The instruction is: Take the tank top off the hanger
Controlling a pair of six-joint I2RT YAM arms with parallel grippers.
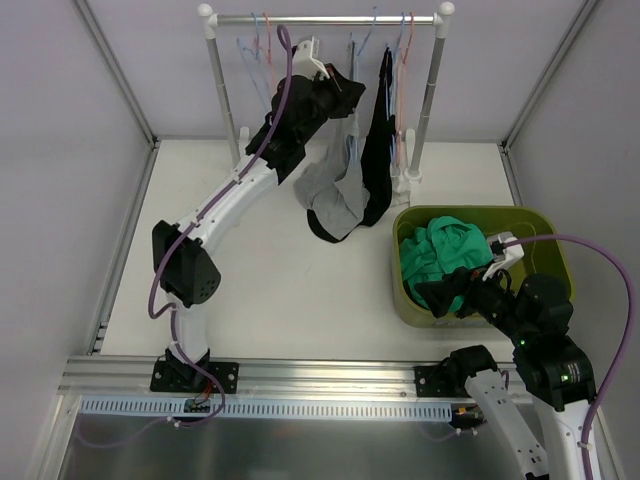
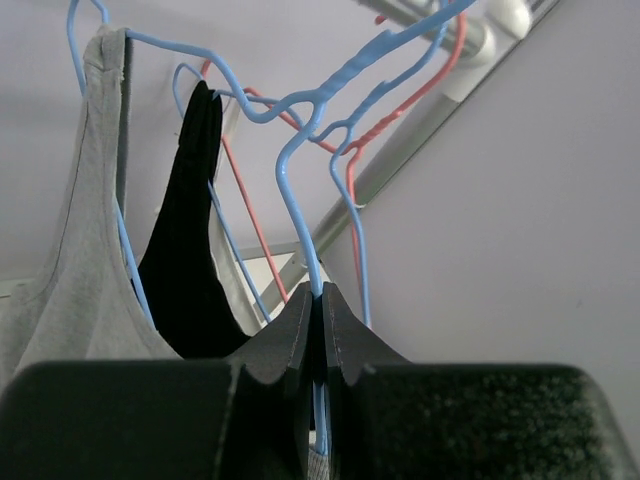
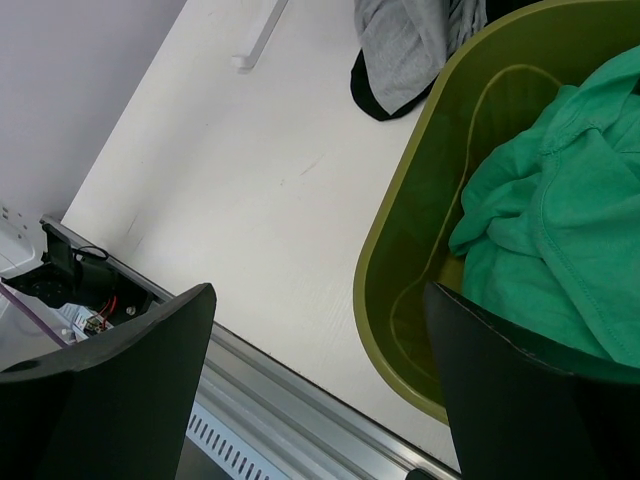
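Observation:
A grey tank top (image 1: 335, 190) hangs on a blue hanger (image 2: 300, 220) from the rack rail (image 1: 325, 18), beside a black tank top (image 1: 378, 140). My left gripper (image 1: 335, 92) is up at the rack. In the left wrist view it (image 2: 322, 295) is shut on the blue hanger's wire, with the grey top (image 2: 80, 260) and the black top (image 2: 190, 260) to its left. My right gripper (image 1: 455, 290) is open and empty above the near-left rim of the green bin (image 1: 480, 215). In its own view the gripper (image 3: 318, 292) straddles that rim (image 3: 400, 190).
The bin holds a crumpled green garment (image 1: 445, 250), also in the right wrist view (image 3: 560, 210). Several empty blue and red hangers (image 1: 255, 45) hang on the rail. A red hanger (image 2: 250, 220) sits behind the gripped wire. The rack's posts (image 1: 428, 100) stand at the table's back.

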